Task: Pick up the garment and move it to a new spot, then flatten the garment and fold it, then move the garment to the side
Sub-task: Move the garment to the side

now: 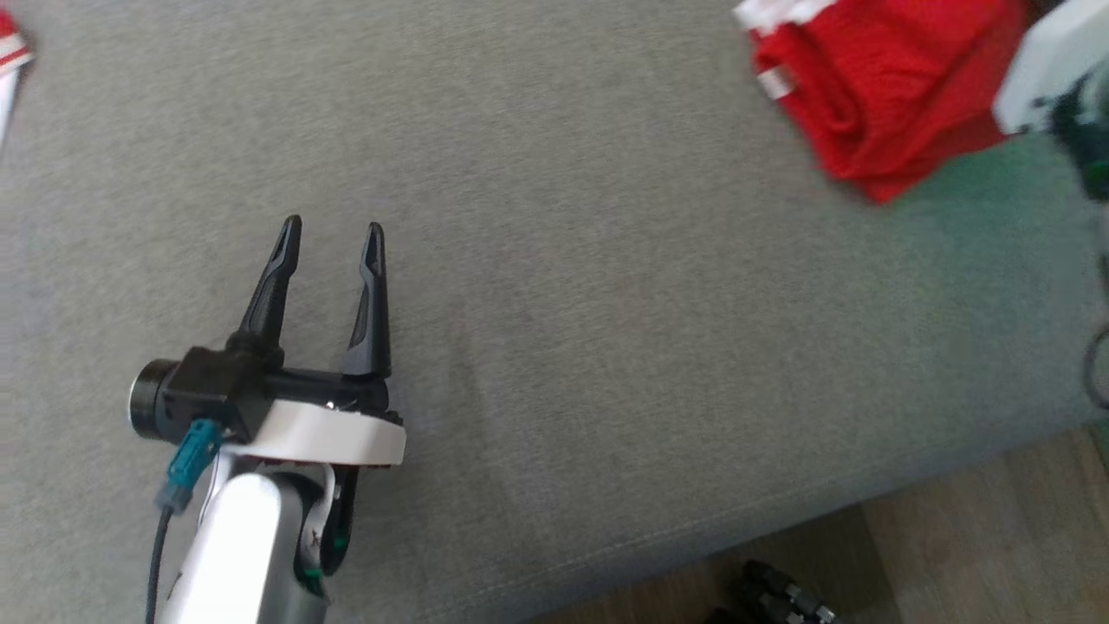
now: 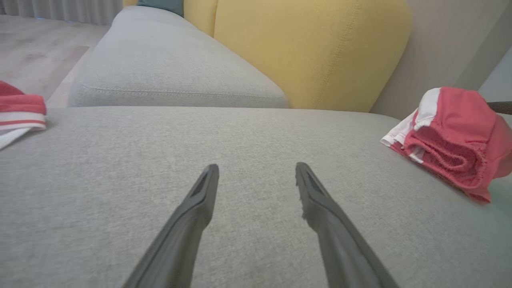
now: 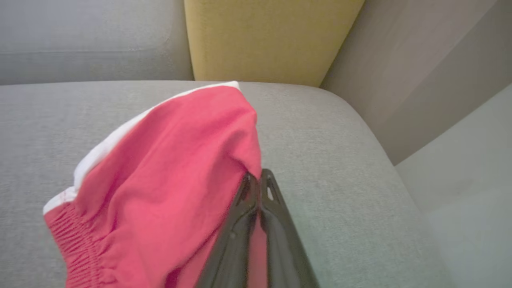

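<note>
Head view: the left gripper (image 1: 333, 230) stands open and empty over the grey seat cushion (image 1: 606, 347). The garment (image 1: 10, 54) lies well apart to its left.

Left wrist view: the garment lies far left of the fingers, and the red shorts (image 2: 456, 136) far right.

Right wrist view: the right gripper (image 3: 258, 176) is clamped on the shorts' cloth.

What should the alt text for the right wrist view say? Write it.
The right pincer, shut, grips bunched red shorts with white edging over a grey sofa seat. A yellow cushion stands behind.
</note>
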You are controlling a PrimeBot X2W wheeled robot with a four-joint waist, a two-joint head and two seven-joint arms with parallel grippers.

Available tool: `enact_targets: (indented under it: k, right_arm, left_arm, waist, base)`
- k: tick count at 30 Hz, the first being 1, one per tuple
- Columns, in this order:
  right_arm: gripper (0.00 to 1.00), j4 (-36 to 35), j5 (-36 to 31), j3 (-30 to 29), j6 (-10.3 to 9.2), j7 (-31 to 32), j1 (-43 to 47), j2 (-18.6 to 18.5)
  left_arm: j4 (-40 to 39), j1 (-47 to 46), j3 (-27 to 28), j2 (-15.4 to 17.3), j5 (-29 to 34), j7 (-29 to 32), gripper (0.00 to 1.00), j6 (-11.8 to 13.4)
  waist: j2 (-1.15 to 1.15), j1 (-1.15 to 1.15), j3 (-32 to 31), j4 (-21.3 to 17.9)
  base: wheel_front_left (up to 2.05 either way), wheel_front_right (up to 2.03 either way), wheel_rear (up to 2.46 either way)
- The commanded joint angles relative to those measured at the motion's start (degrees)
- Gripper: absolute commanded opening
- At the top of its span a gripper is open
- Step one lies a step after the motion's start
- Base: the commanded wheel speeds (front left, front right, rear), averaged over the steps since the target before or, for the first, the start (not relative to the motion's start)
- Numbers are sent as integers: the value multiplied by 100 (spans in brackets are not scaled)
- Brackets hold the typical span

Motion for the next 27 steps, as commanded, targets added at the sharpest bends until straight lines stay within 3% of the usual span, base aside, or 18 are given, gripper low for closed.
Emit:
enact_targets:
  k: [1, 10, 24, 25, 27]
  right_arm:
    - [0, 0, -152, -106, 37, -70, -207, -210]
    - [0, 699, -831, -698, 37, -234, -588, -693]
    - [0, 1035, -1524, -1231, 37, -357, -752, -672]
    - [7, 1049, -1595, -1277, 37, -356, -752, -661]
    - [49, 1072, -1720, -1361, 37, -359, -750, -619]
  left_arm:
    - [-242, -157, 140, 18, 15, -62, 100, 5]
    - [-282, -166, 100, -14, -19, -67, 100, 16]
    - [-334, -146, 112, -43, -12, -69, 100, 32]
    - [-332, -142, 113, -45, -11, -69, 100, 33]
    - [-328, -135, 111, -50, -11, -69, 100, 33]
  waist:
    - [0, 0, 28, 149]
    - [0, 0, 119, 441]
    - [0, 0, 128, 530]
    - [0, 0, 123, 529]
    - [0, 0, 108, 526]
  base:
    - [0, 0, 0]
    - [0, 0, 0]
    - [0, 0, 0]
    - [0, 0, 0]
    - [0, 0, 0]
